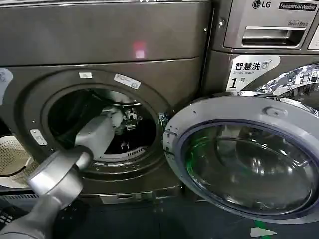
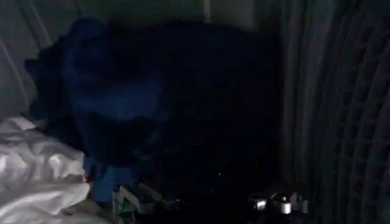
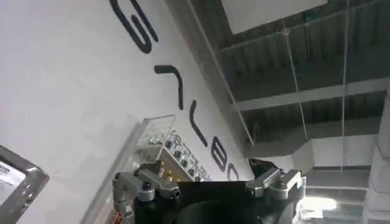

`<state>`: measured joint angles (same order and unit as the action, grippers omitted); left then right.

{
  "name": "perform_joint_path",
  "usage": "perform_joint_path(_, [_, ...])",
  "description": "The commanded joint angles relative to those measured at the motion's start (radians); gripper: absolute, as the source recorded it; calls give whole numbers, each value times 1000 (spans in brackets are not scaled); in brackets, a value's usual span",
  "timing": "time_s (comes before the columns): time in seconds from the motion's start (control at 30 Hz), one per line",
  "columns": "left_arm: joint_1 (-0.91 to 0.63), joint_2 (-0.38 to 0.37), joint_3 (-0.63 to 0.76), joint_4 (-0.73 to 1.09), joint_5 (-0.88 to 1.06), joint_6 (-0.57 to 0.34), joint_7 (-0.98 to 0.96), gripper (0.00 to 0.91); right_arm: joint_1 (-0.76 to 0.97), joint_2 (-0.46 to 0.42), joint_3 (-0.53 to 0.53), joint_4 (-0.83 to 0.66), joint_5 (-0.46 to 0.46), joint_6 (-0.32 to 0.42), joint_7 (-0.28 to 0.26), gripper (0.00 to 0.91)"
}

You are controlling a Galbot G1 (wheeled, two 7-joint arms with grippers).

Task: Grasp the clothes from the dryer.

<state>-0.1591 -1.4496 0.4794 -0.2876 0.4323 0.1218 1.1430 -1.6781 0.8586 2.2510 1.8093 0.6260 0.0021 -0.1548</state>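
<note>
Because its round porthole door hangs swung aside, the dark bronze-grey dryer (image 1: pixel 99 50) admits the left gripper (image 1: pixel 128 118) into the drum. From the left wrist, that gripper (image 2: pixel 207 201) spreads wide and empty, the navy-and-white clothes (image 2: pixel 109 115) just ahead. The right gripper (image 3: pixel 210 185) idles open, aimed ceilingward.

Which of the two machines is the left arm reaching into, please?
The dark bronze dryer with its door swung open; the left gripper is inside its drum. The lighter LG washer stands untouched beside it.
</note>
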Motion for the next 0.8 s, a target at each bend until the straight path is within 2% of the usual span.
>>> perform_joint_path(0.03, [12, -5, 4, 12, 5, -9, 4, 546, 1, -2, -3, -2, -2, 2, -1, 907])
perform_joint_path(0.07, [13, -5, 4, 12, 7, -11, 6, 432, 2, -1, -4, -1, -2, 2, -1, 907])
perform_joint_path(0.1, [14, -5, 5, 13, 7, -12, 6, 387, 2, 0, -5, -1, -2, 2, -1, 907])
perform_joint_path(0.17, [16, -6, 5, 14, 8, -14, 8, 216, 2, -1, -6, -1, -2, 2, -1, 907])
perform_joint_path(0.3, [20, -8, 6, 16, 10, -16, 10, 137, 2, -4, -7, -6, -2, 3, -1, 907])
perform_joint_path(0.43, [23, -8, 6, 19, 13, -18, 13, 0, 3, -2, -9, -6, -3, 4, -2, 907])
perform_joint_path(0.7, [27, -7, -1, 18, 9, -32, 10, 0, 7, 4, -16, -9, -8, 8, -4, 907])
perform_joint_path(0.8, [34, -7, -45, 8, -22, -29, -59, 0, 10, 6, -16, -11, -10, 9, -4, 907])
